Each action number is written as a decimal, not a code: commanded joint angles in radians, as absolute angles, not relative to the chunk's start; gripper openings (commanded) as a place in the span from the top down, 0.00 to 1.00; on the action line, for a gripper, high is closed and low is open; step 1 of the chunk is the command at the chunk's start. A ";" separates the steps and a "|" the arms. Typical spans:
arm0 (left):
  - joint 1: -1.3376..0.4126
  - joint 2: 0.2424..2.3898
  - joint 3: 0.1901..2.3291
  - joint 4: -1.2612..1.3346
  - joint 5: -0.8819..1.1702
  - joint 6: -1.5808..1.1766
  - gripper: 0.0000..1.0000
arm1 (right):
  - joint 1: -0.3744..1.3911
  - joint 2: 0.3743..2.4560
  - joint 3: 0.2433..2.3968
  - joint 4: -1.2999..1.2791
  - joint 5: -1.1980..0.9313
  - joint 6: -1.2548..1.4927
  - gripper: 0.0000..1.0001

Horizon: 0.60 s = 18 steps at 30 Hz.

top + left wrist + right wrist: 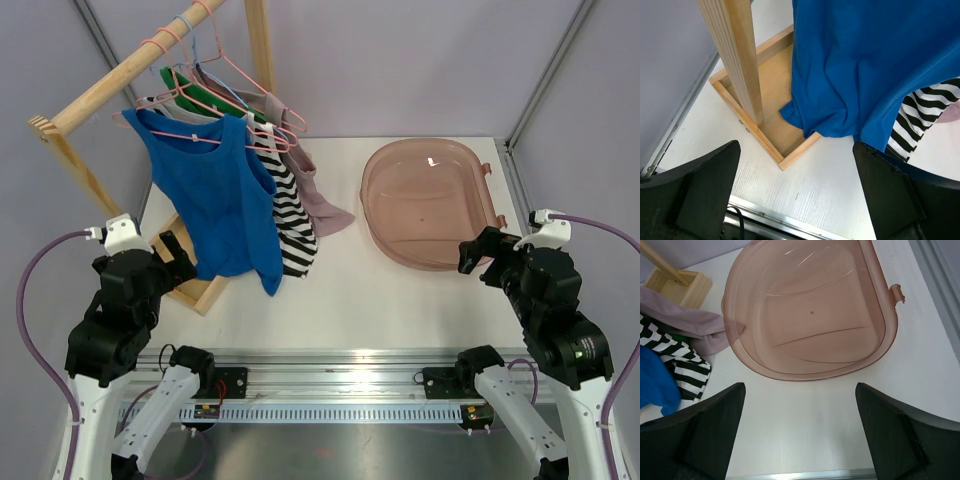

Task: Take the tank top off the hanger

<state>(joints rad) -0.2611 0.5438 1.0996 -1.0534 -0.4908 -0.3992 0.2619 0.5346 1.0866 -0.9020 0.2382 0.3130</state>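
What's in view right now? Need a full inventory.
tank top: one, blue, front of the rack on a pink hanger, hem down in the rack's base
striped top: one, black and white, behind the tank top
mauve garment: one, pinkish grey, behind the striped top
green garment: one, green, mostly hidden among the others
hangers: several, pink plus one light blue, on the rail; exact count unclear
rack: one, bare wood, far left of the table
tub: one, translucent pink, empty, right half of the table
table: one, white
left gripper: one, black, open, by the rack's base
right gripper: one, black, open, by the tub's near right edge
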 commanded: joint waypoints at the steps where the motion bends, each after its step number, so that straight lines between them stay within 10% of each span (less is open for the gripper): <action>1: -0.265 0.529 1.137 -1.003 -0.456 -0.449 0.01 | 0.270 0.546 1.080 -0.857 0.298 0.348 0.01; 18: -0.267 0.791 1.400 -0.829 -0.121 -0.563 0.01 | 0.270 0.531 1.114 -0.809 0.209 0.503 0.00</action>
